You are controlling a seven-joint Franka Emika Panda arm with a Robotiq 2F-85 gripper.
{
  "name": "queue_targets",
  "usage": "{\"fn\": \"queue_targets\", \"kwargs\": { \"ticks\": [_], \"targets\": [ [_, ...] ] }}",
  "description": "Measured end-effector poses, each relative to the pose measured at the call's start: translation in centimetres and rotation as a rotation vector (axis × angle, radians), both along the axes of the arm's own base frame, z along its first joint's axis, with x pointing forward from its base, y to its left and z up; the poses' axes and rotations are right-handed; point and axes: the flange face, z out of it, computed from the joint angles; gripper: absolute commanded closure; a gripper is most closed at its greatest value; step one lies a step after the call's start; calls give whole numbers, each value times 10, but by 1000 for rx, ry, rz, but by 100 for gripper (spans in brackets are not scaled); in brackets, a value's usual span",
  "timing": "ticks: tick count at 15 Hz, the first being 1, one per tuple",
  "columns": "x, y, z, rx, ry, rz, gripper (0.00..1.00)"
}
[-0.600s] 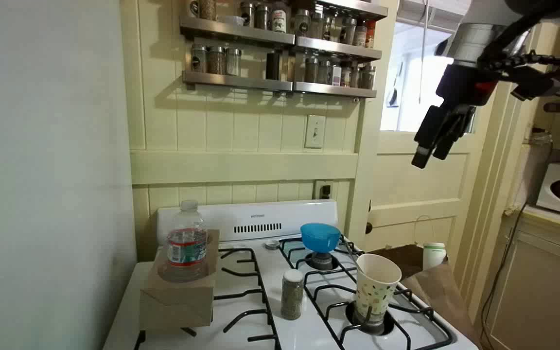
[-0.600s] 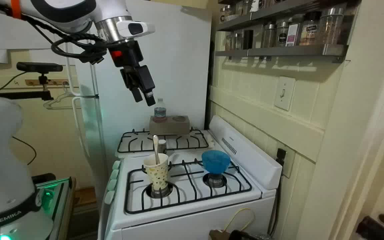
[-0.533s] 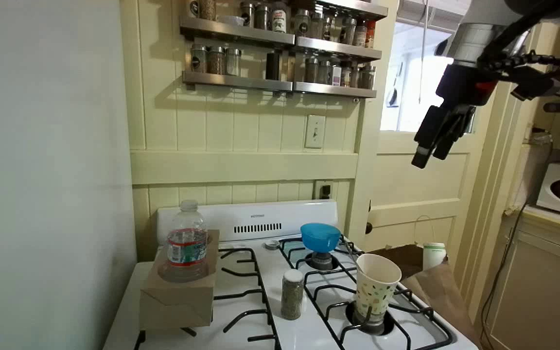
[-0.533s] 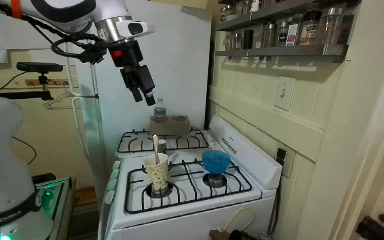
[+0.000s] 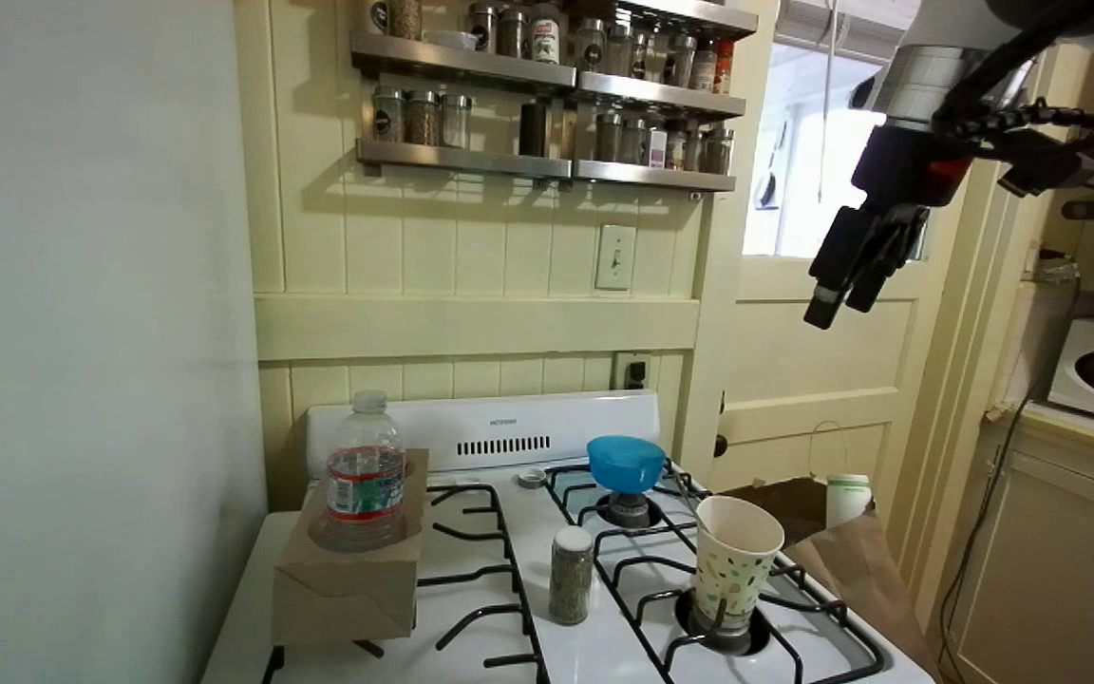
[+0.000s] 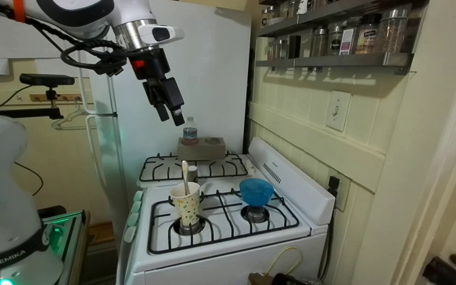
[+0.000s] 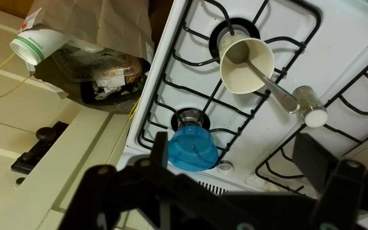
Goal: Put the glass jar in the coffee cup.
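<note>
1. Hanging well above the level of the white gas stove (image 5: 533,518), the black two-fingered gripper (image 6: 171,119) slants downward; the wrist view shows its fingers (image 7: 161,148) spread wide apart, with the stovetop in sight between them.
2. The small, slim, clear glass jar (image 5: 569,581) with a whitish-grey top and speckled greyish-green contents stands upright on the strip between the left and right black metal grates (image 7: 318,19) (sides as seen facing the stove's back panel (image 5: 594,427)).
3. The tall, pale cream disposable cup (image 5: 735,575) with scattered print stands upright on the near right burner (image 5: 758,635), to the jar's right and apart from it.
4. A silvery metal spoon (image 7: 276,88) sits in that cup, its handle leaning over the rim toward the far left.
5. A rounded blue bowl (image 5: 625,464) sits on the far right burner (image 6: 256,215).
6. On the left, a brown cardboard box (image 5: 348,603) bears a clear plastic bottle (image 5: 367,484) with a red-and-blue label.
7. Past the stove's right edge stands a brown paper bag (image 5: 856,570).
</note>
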Motion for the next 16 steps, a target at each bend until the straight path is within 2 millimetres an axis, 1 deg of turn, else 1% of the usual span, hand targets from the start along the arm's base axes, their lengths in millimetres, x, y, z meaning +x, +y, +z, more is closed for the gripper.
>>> {"fn": "queue_targets", "kwargs": {
  "ticks": [3,4,5,8,10,11,13,16],
  "targets": [
    [1,2,-1,1,1,12,0],
    [5,11,-2,2,-6,58,0],
    [11,25,-5,8,-9,112,0],
    [27,82,-25,4,30,272,0],
    [38,113,-43,-20,90,363,0],
    [45,123,-55,-32,125,402,0],
    [61,129,-81,-54,204,472,0],
    [88,125,-126,-73,329,583,0]
  ]
}}
